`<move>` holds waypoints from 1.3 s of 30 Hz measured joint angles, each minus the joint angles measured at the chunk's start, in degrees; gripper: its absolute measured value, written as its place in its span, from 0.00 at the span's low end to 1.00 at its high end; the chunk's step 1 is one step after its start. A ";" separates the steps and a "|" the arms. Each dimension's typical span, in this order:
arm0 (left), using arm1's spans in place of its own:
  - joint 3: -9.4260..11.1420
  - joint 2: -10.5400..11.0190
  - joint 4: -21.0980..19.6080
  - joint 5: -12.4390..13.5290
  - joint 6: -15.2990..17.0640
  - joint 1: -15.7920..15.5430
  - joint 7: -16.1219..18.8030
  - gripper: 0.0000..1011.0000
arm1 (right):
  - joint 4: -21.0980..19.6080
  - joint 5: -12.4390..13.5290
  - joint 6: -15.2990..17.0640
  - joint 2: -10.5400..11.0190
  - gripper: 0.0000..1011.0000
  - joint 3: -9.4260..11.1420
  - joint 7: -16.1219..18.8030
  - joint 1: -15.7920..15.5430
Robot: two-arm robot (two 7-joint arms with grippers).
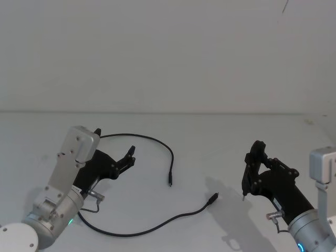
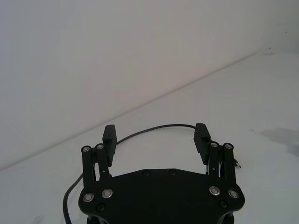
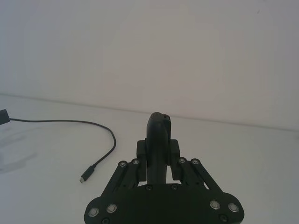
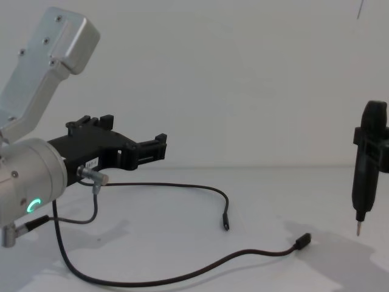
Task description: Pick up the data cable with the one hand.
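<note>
The data cable (image 1: 147, 137) is a long thin black cord lying in a loose loop on the white table (image 1: 220, 131). One plug (image 1: 169, 181) lies mid-table and the other plug (image 1: 212, 198) lies nearer me. My left gripper (image 1: 114, 143), black with two fingers, hovers open above the cable's left stretch and holds nothing. In the chest view the left gripper (image 4: 135, 131) is clearly raised above the cord (image 4: 182, 185). In the left wrist view the cable (image 2: 159, 126) lies on the table beyond the open fingertips (image 2: 110, 135). My right gripper (image 1: 252, 163) is held level at the right, shut on a black pointed tool (image 4: 364, 182).
A short grey wire with a silver plug (image 4: 91, 176) hangs from the left wrist. A white wall (image 1: 168, 52) closes the table's far edge. The right arm's shadow (image 1: 226, 189) falls beside the nearer plug.
</note>
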 joint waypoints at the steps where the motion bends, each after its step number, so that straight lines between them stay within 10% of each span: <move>1: 0.00 0.00 0.00 0.00 0.00 0.00 0.01 0.99 | 0.00 0.00 0.00 0.00 0.28 0.00 0.00 0.00; 39: 0.11 0.60 0.04 -0.46 0.13 -0.62 -2.28 0.99 | 0.01 0.01 0.00 0.00 0.28 0.00 0.00 0.00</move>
